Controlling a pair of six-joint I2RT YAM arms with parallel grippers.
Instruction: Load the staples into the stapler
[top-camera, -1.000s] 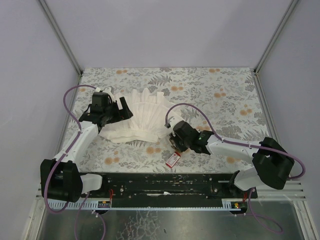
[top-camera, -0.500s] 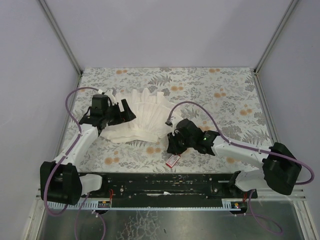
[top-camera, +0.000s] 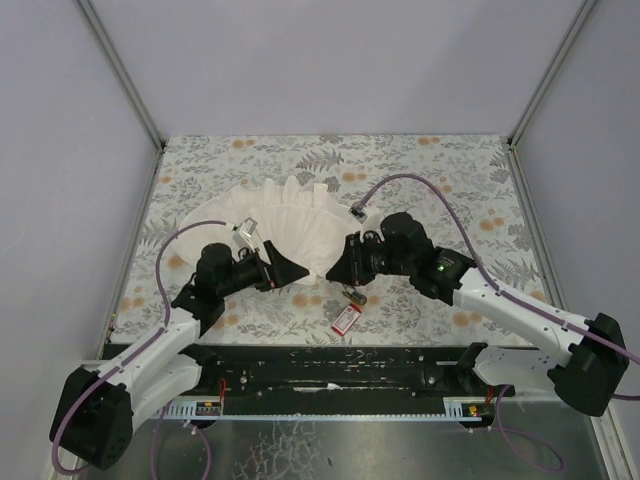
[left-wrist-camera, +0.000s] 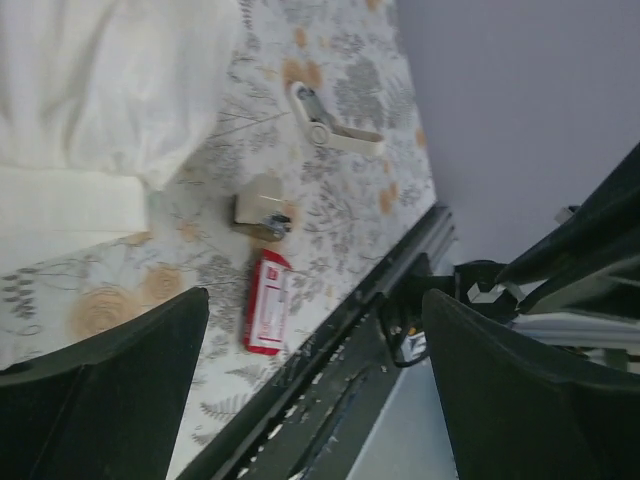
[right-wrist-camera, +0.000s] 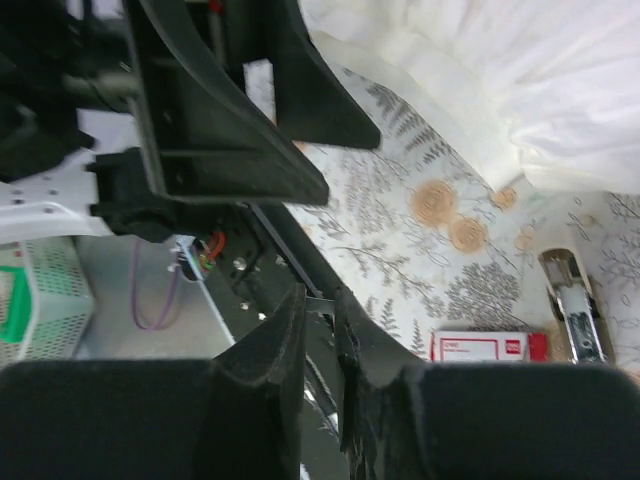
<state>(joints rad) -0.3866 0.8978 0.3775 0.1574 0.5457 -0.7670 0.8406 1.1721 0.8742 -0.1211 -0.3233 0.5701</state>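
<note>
From above, the left gripper (top-camera: 282, 268) hangs well above the table at the near rim of the cloth (top-camera: 290, 215), spread and empty. The right gripper (top-camera: 348, 268) faces it across a small gap. By the middle of the front edge lies the box (top-camera: 346, 319), with the tray (top-camera: 352, 294) just behind it. The stapler does not show here; the right arm probably covers it.

In the left wrist view, the fingers (left-wrist-camera: 100, 390) stand wide apart with nothing between them. The staples (left-wrist-camera: 268, 222) sit at the tray's end, just beside the box. The stapler (left-wrist-camera: 335, 128) lies further toward the right edge, apart from both and apparently hinged open.

In the right wrist view, the fingers (right-wrist-camera: 265, 360) are nearly together, with only a slit between them, and seem to grip something small. The silvery staples (right-wrist-camera: 572, 305) lie in the tray beside the box.

The step in hand looks like passing the small piece from the right gripper to the left. That calls for a fine pinch on a thin, slippery piece, then a carry toward the right edge to the stapler.

The front rail (top-camera: 330, 362) runs close by the box. The cloth crowds the left side and the two grippers are near each other. Open table lies toward the right and far edges.
</note>
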